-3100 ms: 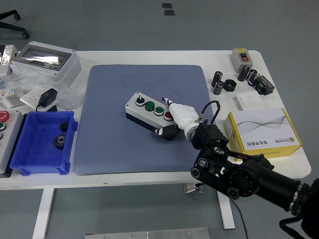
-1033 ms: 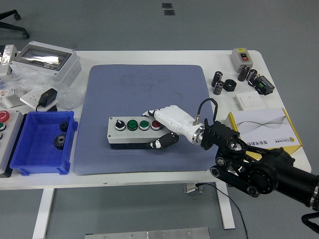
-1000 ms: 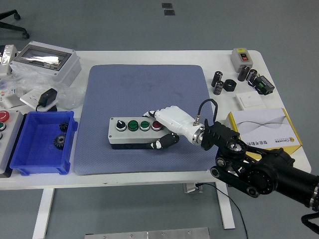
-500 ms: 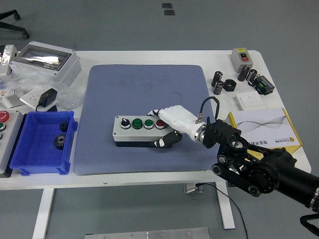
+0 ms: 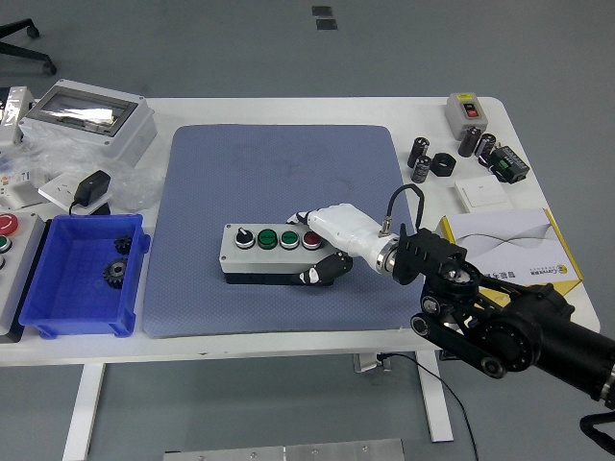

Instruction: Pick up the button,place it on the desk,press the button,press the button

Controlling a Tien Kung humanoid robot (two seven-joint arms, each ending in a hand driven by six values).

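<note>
The button box lies on the blue mat, a little below the mat's centre, long side running left to right. Its top carries a black knob, two green buttons and a red button at the right end. The right hand grips the box's right end: white fingers wrap over the far edge beside the red button, and the thumb presses the near side. The black arm runs off to the lower right of the mat. Left of the mat sits a blue bin holding gears. Right of the mat lies a yellow carton.
</note>
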